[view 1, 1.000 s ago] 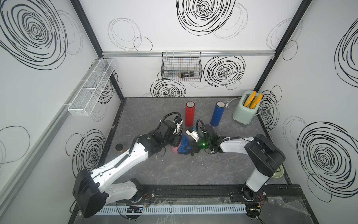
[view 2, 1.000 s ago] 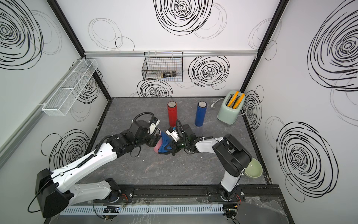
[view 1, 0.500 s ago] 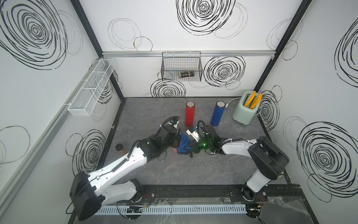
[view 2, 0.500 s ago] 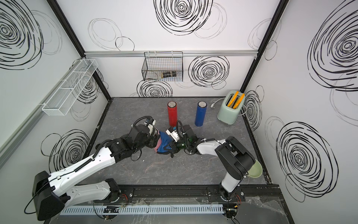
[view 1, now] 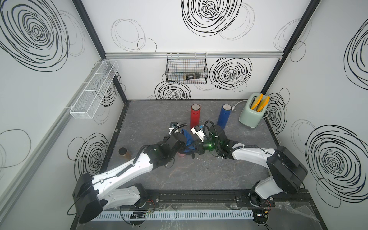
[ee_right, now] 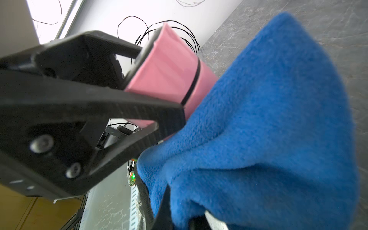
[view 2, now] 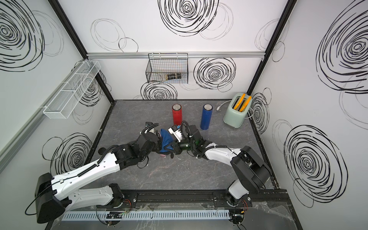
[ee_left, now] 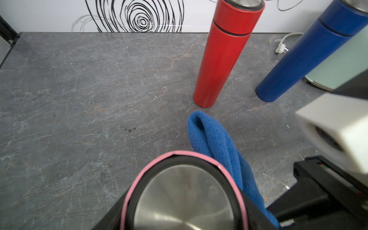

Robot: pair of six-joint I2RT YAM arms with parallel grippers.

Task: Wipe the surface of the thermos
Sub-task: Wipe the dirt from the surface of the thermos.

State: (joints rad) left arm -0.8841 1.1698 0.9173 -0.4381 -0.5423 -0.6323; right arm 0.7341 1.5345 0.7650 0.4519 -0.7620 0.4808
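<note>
We see the left tool (ee_right: 151,83) clamped on the pink thermos (ee_right: 169,69) near its lid end, one black finger on each side. The thermos sits near the middle of the counter (view 1: 199,175), well away from every edge; we cannot tell whether its base rests on the stone. The right tool (view 1: 193,147) is closed on a bunched blue cloth (ee_left: 215,139), and the cloth lies against the side of the thermos that faces the right edge. The two tools nearly touch there, so room between them is tight.

Toward the back edge, the red thermos (view 1: 194,117) stands upright just behind the cloth's raised tip, near but apart from it. The blue thermos (view 1: 224,117) stands close behind the right arm's wrist. The toaster (view 1: 251,115) fills the back right corner. A small brown jar (view 1: 124,154) stands by the left edge, near the left forearm.

Bare stone runs from the thermos toward the back left corner. A wide band lies open between the tools and the front edge, with the two arms reaching over it.
</note>
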